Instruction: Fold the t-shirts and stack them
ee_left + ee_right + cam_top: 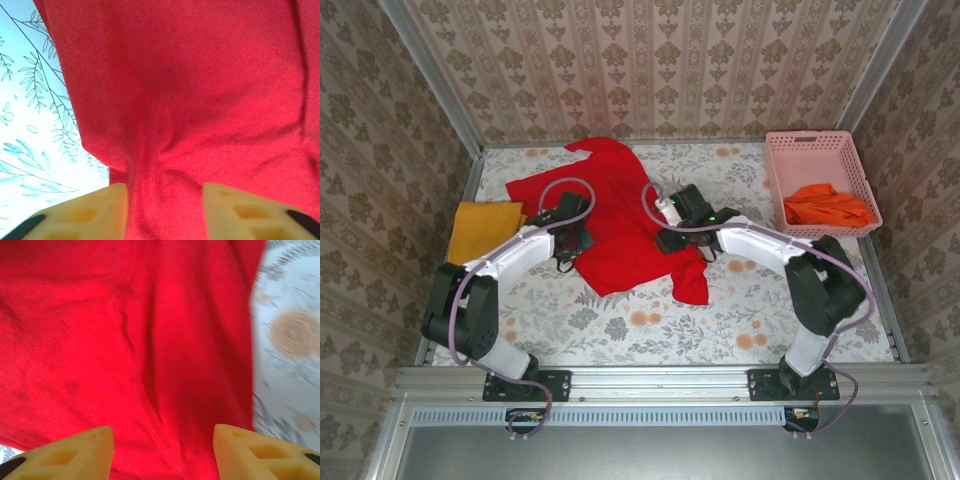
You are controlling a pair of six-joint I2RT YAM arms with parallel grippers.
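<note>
A bright red t-shirt (615, 215) lies spread and rumpled across the middle of the table. My left gripper (570, 240) hovers over its left edge. In the left wrist view that gripper (165, 210) is open, and a raised fold of the red t-shirt (170, 100) runs between its yellow fingers (95, 212). My right gripper (675, 228) is over the shirt's right side. It (162, 450) is open too, with creased red t-shirt cloth (125, 340) under it. A folded mustard-yellow t-shirt (485, 230) lies at the left. An orange t-shirt (828, 205) sits in the basket.
A pink lattice basket (815, 150) stands at the back right of the floral table (650, 320). Patterned walls close in the left, back and right sides. A metal rail runs along the near edge by the arm bases.
</note>
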